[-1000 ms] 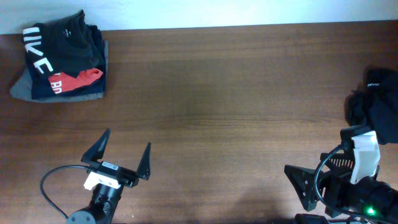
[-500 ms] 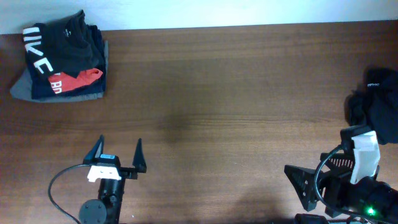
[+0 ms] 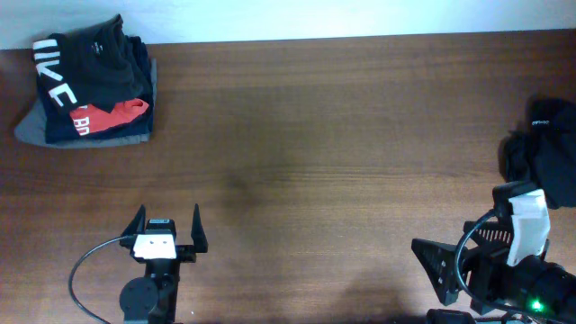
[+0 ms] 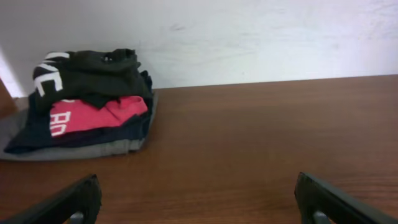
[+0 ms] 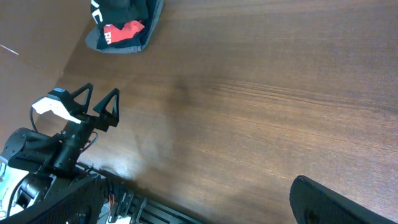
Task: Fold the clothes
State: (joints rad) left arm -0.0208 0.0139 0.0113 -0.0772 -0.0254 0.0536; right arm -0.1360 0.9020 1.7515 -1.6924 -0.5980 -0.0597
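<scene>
Presently the left gripper (image 3: pixel 169 218) stands at the near left of the worktop (image 3: pixel 342 135) with its jaws spread fully apart and nothing between them; its wrist view looks across bare wood toward the far left corner. The right gripper (image 3: pixel 443 286) sits at the near right edge, jaws likewise wide and empty, pointing left across the surface. Neither gripper touches any cloth. Well apart from the left gripper, at the far left corner, lies a stack of clothes (image 3: pixel 85 90): a grey layer at the bottom, dark layers above it, a red shirt (image 3: pixel 121 112) showing at the near side, and a black garment with white lettering on top. At the right edge, just beyond the right arm, lies a crumpled dark garment (image 3: pixel 544 148), partly cut off by the frame. Judged from this layout, the stacked items appear finished, though the top one sits loosely, and the crumpled garment is not yet folded. The middle of the worktop is free for spreading it.
</scene>
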